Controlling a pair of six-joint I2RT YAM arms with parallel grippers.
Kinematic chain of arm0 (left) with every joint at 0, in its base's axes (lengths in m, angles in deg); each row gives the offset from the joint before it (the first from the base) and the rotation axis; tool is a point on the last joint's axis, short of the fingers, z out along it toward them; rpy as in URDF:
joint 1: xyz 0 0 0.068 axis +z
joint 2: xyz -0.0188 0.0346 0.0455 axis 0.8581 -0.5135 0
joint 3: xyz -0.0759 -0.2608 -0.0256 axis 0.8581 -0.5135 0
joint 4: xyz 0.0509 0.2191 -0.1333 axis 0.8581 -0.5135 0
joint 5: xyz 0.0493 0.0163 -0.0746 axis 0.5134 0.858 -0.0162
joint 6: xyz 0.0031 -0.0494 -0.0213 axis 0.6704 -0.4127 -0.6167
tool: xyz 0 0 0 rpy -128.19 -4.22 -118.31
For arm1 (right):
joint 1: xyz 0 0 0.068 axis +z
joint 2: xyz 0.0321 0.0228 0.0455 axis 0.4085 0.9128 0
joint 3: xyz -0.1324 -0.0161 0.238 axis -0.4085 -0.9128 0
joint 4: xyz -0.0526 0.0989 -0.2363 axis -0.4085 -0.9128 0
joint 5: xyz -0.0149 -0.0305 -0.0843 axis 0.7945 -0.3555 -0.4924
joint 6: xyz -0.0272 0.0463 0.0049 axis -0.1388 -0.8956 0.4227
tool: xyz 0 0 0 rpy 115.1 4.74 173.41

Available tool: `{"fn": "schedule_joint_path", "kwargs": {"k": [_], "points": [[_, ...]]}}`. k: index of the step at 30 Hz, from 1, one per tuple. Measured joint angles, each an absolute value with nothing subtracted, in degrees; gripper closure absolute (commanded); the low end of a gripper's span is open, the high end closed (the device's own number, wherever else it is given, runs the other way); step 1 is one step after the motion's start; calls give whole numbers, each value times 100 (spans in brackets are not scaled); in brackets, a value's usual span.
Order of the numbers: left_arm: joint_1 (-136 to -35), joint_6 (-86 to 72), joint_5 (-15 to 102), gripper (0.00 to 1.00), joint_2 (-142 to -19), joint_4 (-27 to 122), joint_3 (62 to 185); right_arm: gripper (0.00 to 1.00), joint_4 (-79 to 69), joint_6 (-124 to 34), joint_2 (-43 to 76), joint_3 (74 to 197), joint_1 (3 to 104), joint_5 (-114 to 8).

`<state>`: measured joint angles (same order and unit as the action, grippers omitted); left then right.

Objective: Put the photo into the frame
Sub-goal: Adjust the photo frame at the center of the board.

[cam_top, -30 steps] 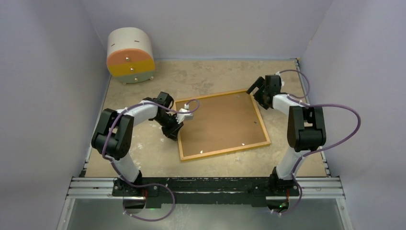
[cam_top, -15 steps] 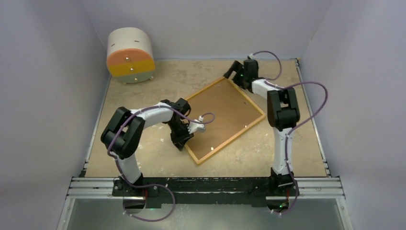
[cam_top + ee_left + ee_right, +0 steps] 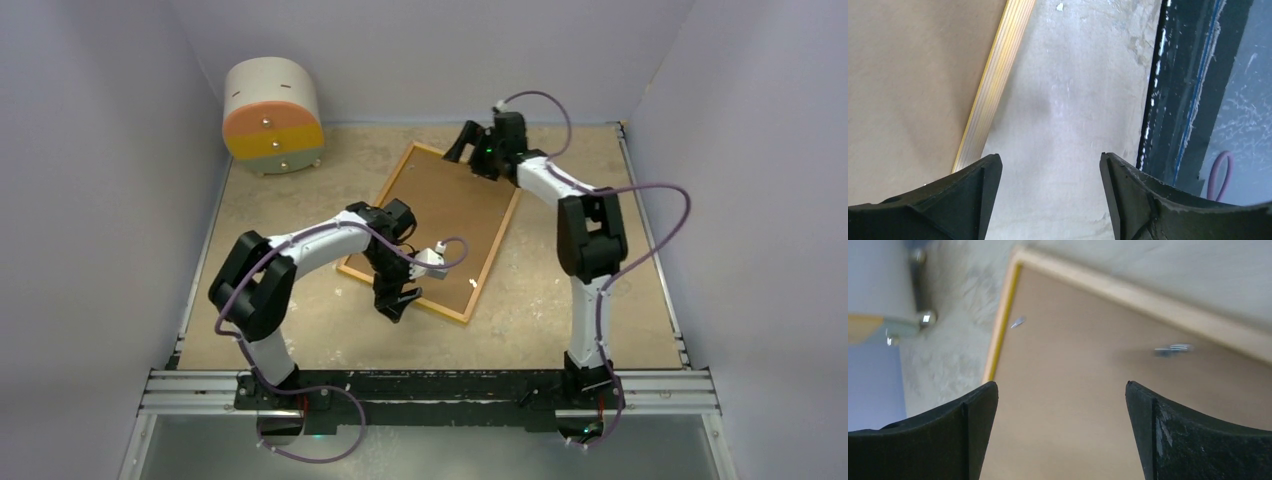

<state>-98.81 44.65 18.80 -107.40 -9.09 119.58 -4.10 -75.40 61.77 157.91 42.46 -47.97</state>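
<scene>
A thin bright-yellow rectangular picture frame (image 3: 494,255) lies face down, with a plain brown backing board (image 3: 445,215) inside it. The left gripper (image 3: 1050,160), spread and empty, hovers just beside the frame's near edge. The right gripper (image 3: 1062,385), also spread, hovers over its far corner. The photo is not visible. The frame looks light and stiff; grasp it by the rim.

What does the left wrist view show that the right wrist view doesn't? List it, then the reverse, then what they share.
Only left wrist: the black rail at the near edge of the table, and a purple cable loop beyond it.
Only right wrist: the drawer unit, a corner of the frame, and metal tabs on the backing board.
Both: the frame's yellow edge, the brown backing board, bare table, and an open, empty gripper: left gripper, right gripper.
</scene>
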Motion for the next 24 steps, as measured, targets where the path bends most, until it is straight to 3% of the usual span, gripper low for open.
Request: {"fn": "schedule_joint_path", "kwargs": {"k": [8,14,24], "points": [[-8563,5359,1784,31,-10279,-1772,12426,1,-515,-7579,4304,14165,2869,-5499],[-7031,5204,2142,57,-10519,-1346,12961,1,-445,-7739,2997,12582,3041,-5604],[-6559,4376,2726,77,-11293,112,12876,1,-340,-7940,2433,10853,3070,-5339]]}}
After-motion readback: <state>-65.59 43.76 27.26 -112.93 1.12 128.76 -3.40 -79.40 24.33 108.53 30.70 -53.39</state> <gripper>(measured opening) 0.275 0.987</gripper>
